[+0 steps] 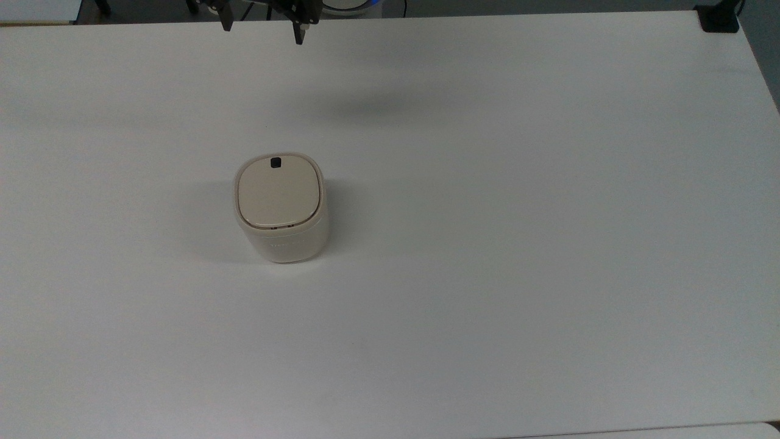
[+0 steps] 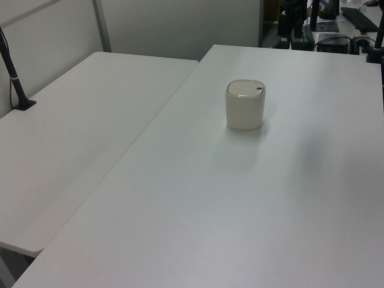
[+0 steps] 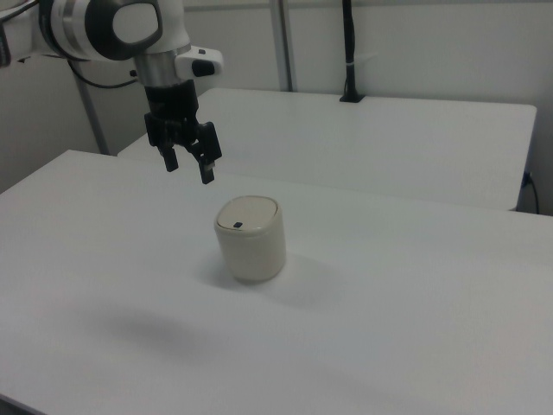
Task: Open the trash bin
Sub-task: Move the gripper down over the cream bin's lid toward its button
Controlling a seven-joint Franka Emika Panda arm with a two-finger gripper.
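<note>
The trash bin stands upright on the white desk, a little toward the top view's left of centre, with bare surface on every side. Its flat lid lies seated flush in the rim, so the bin is not yet opened. A small black button sits near the lid edge that faces the arm, probably so that a downward press can release the lid. The tool hangs in the air with its two fingers spread apart and holding nothing, well apart from the bin and higher than the lid. In the right view it lies toward the right view's left of the bin. A second white desk adjoins the first along a seam.
</note>
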